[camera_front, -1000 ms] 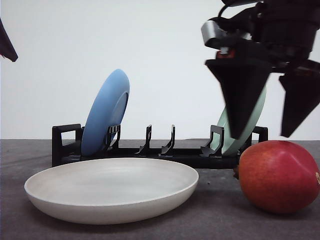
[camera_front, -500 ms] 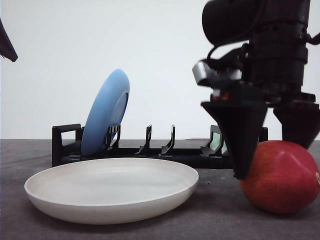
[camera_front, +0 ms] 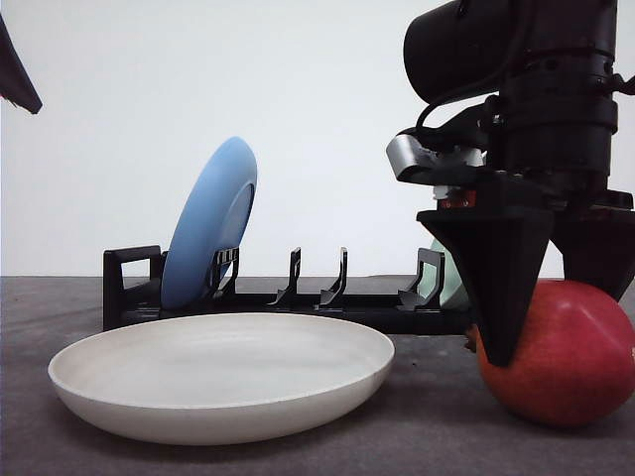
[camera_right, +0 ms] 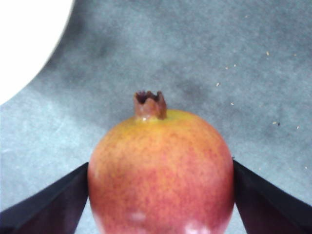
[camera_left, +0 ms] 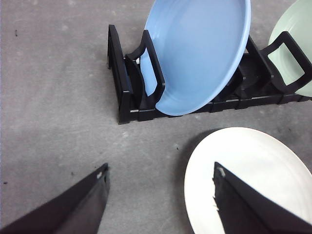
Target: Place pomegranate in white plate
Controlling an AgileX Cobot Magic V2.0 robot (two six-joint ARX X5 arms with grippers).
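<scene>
The red pomegranate rests on the grey table at the right, its stem nub showing in the right wrist view. My right gripper has come down over the fruit. Its two dark fingers press against opposite sides of the pomegranate, shut on it. The white plate lies flat on the table to the left of the fruit, and its edge shows beyond the fruit in the right wrist view. My left gripper hangs open above the table beside the white plate, holding nothing.
A black dish rack stands behind the white plate. A blue plate leans upright at its left end and a pale green plate at its right end, partly behind my right gripper. Part of my left arm shows at the upper left.
My right gripper has come down from above the pomegranate until its fingers straddle and meet the fruit. The pomegranate, the plates and the left arm have stayed put.
</scene>
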